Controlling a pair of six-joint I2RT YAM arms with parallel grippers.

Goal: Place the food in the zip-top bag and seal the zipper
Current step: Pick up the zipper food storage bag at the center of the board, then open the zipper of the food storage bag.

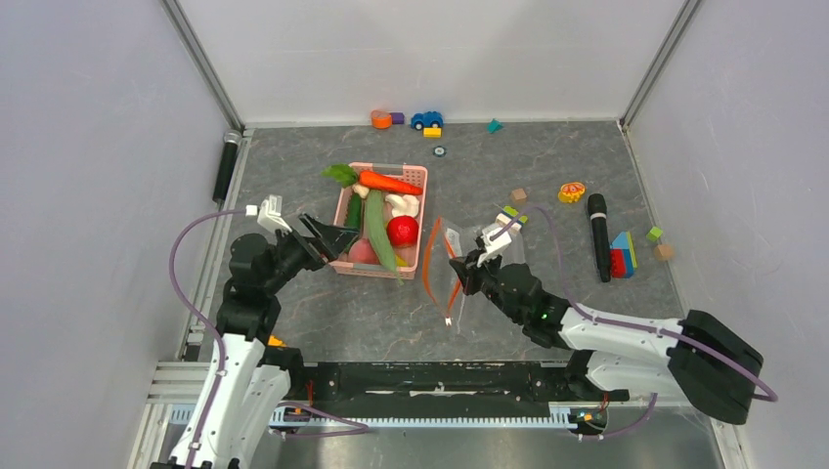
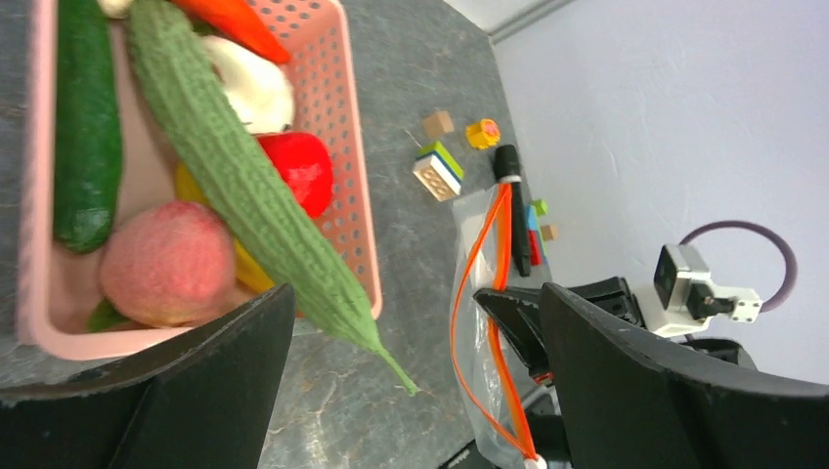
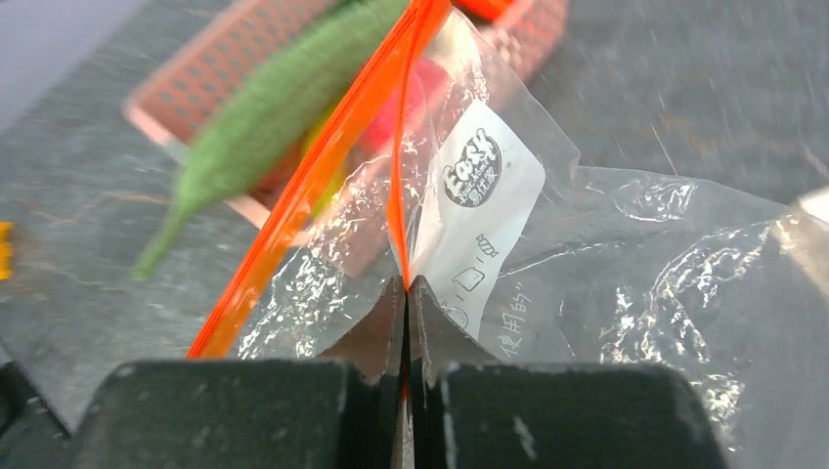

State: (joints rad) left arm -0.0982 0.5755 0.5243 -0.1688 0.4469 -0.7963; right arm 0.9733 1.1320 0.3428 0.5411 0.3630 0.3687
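The right gripper (image 3: pixel 406 293) has its jaws pressed together on one lip of the flat clear plastic zip-top bag (image 3: pixel 547 244), pinching right at the thin orange-red zipper strip (image 3: pixel 323 166) along the mouth. Likely reason: holding one side up keeps the mouth gaping so food can go in; the two orange lips stand visibly apart in the left wrist view. The bag sits on the grey table (image 1: pixel 547 166) just right of the pink plastic lattice basket (image 1: pixel 418 176), with its mouth toward the basket, so a short carry. A small white slider knob (image 2: pixel 533 461) shows at the near end of the strip, so the zipper looks fully unzipped.

All the toy food is in the basket, none in the bag: orange carrot with green leaves (image 1: pixel 386 182), bumpy long green gourd-like cucumber (image 2: pixel 244 176) lying diagonally with its tip poking out over the rim, smooth dark green cucumber (image 2: pixel 86 127), red tomato (image 1: pixel 402 231), pink peach-like piece (image 2: pixel 168 262), white mushroom (image 1: pixel 403 203).

The left gripper (image 2: pixel 411 391) hovers at the near left corner of the basket, jaws wide apart, nothing between them. It looks staged for a pick, probably the pink piece or the bumpy cucumber.

Loading not yet started.
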